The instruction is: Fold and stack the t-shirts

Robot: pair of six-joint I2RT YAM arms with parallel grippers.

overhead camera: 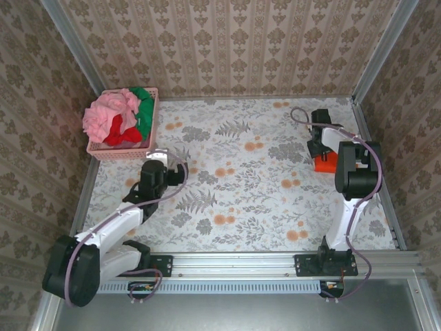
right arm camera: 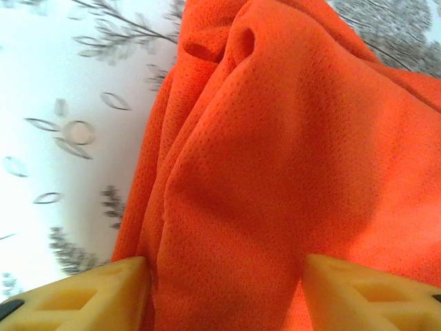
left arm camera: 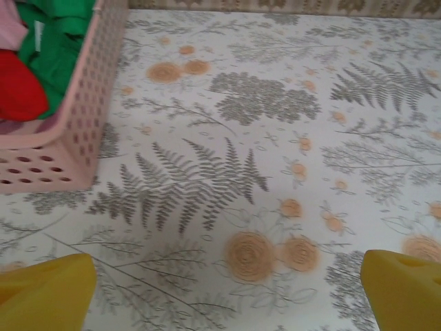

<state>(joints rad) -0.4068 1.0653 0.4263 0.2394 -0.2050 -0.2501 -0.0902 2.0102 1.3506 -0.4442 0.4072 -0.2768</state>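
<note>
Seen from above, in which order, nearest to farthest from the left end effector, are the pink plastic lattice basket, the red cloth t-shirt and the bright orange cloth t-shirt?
1. Pink plastic lattice basket, beside the left end effector.
2. Red cloth t-shirt, inside that basket.
3. Bright orange cloth t-shirt, far right side.

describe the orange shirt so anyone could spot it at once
Find the floral table, then its right side, across from the pink basket at far left. The orange shirt lies folded there alone on the tabletop; the pink shirt, red shirt and green shirt sit in the basket.
</note>
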